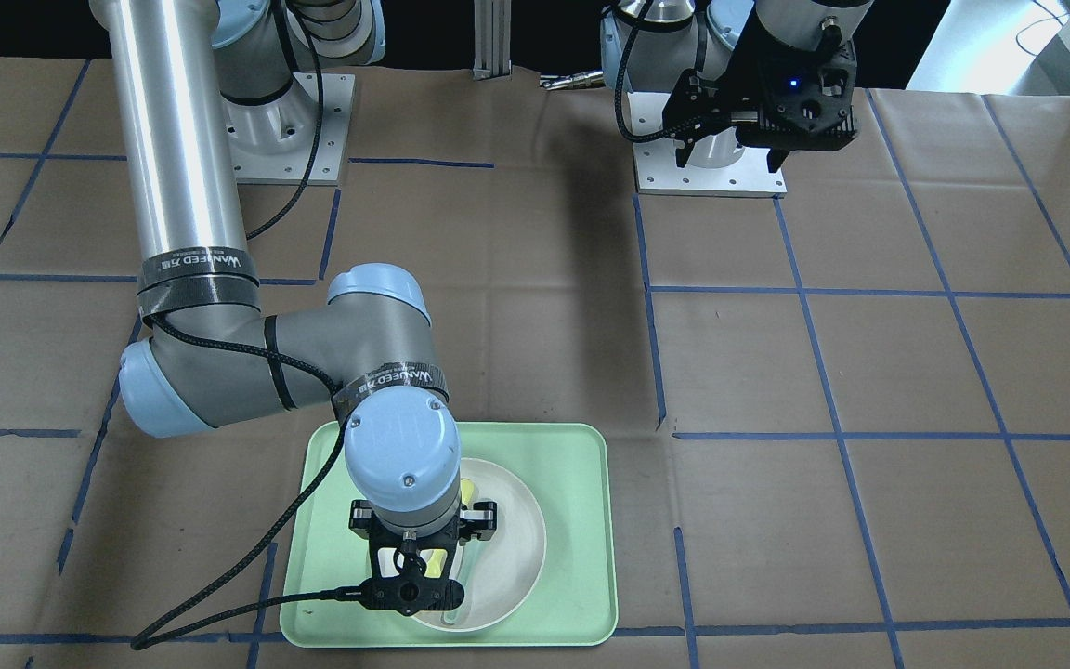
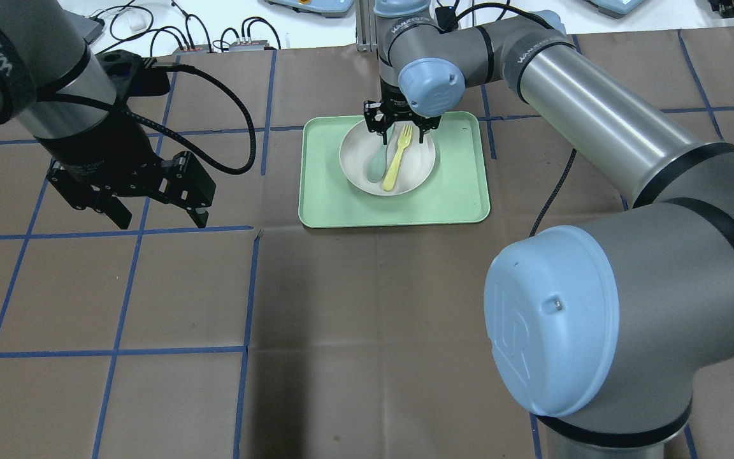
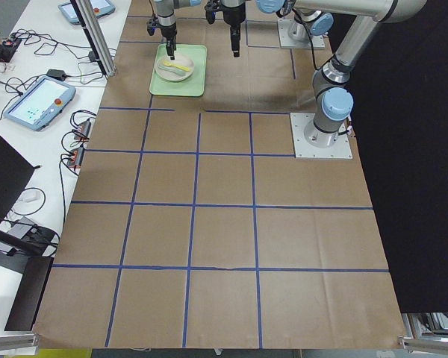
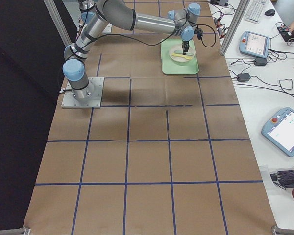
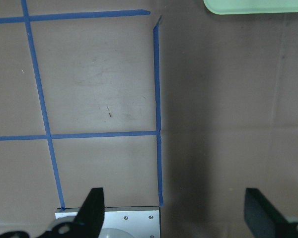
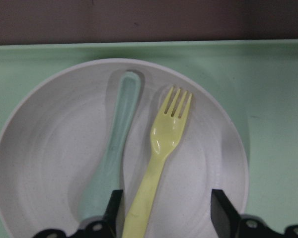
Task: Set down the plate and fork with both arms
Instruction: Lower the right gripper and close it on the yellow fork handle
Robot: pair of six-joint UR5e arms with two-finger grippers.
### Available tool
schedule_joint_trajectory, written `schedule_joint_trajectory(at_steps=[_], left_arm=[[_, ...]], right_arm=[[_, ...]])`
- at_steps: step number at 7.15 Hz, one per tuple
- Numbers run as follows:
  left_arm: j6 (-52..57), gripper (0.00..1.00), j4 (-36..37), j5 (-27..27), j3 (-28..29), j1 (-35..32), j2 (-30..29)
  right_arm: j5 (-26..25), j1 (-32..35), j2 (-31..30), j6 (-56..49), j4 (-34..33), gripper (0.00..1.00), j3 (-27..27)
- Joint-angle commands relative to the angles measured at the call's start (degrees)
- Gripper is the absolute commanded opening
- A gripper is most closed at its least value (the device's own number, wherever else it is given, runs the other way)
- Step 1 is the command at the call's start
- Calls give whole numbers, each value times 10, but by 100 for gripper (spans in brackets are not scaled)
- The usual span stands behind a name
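Note:
The off-white plate sits in the mint-green tray. The pale-yellow fork lies in the plate with its tines pointing away from the robot. My right gripper hovers open just above the plate. In the right wrist view its fingertips straddle the fork's handle without touching it. The plate and right gripper also show in the front view. My left gripper is open and empty above bare table, well left of the tray; it also shows in the left wrist view.
A grey-green spoon lies in the plate beside the fork, on its left in the overhead view. Brown paper with blue tape lines covers the table. The left arm's base plate is below the left gripper. A tray corner shows there.

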Motion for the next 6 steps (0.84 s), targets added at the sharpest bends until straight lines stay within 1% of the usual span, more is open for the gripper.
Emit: schedule_joint_trajectory(at_steps=[1, 2, 6], left_arm=[[1, 100, 0, 0, 1, 0, 0], [1, 100, 0, 0, 1, 0, 0], [6, 100, 0, 0, -1, 1, 0]], right_arm=[[1, -1, 6, 11, -2, 53, 0], [1, -1, 13, 23, -10, 50, 0], [3, 0, 25, 48, -17, 49, 0]])
